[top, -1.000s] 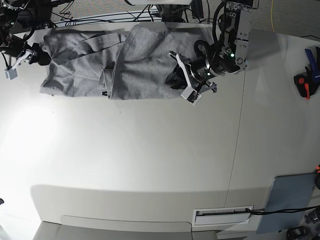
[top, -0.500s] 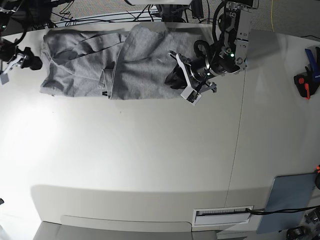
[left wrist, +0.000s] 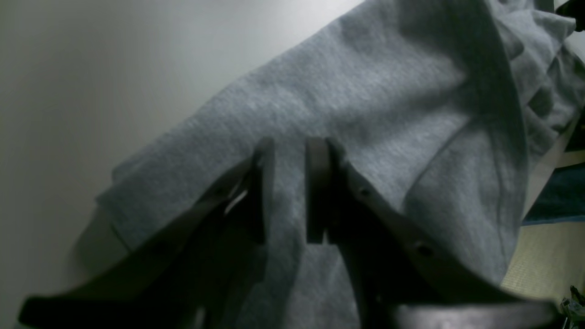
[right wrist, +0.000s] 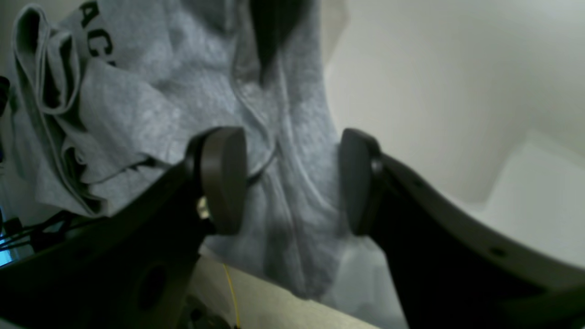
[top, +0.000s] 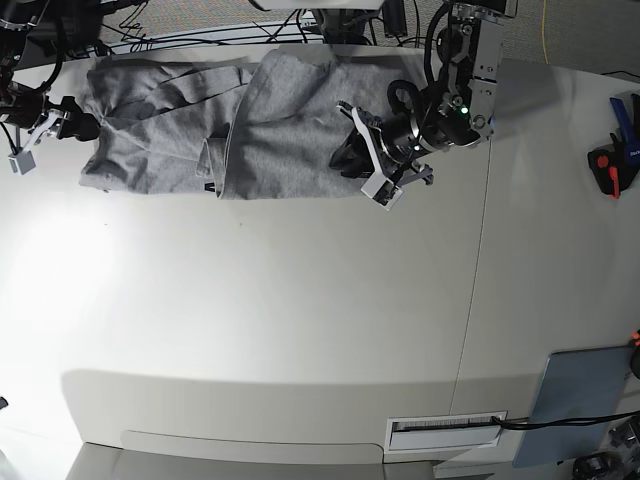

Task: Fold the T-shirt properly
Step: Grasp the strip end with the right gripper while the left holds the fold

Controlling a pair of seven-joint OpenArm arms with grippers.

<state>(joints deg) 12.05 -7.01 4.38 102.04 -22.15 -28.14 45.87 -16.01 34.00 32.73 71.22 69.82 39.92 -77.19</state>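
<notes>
The left gripper (top: 367,158) sits at the right end of the T-shirt (top: 230,125), on the far part of the white table (top: 300,320). In the left wrist view its two fingers (left wrist: 264,187) stand close together with a narrow gap, grey cloth showing between and behind them; whether they pinch a fold of it I cannot tell. The right gripper (top: 28,140) is at the shirt's left end, just off the cloth edge. In the right wrist view its pads (right wrist: 224,178) are spread wide, with the T-shirt (right wrist: 151,119) lying beyond them and nothing held between.

There is one T-shirt, lying folded lengthwise as a long band along the far edge of the table, a few black letters showing in the right wrist view. Two arms work it. One grey-blue panel (top: 578,402) lies at the near right corner and one red-and-black tool (top: 612,160) at the right.

Compared with half a second earlier, the right gripper has moved slightly right, toward the shirt's left end; the left gripper and the shirt are unchanged.
</notes>
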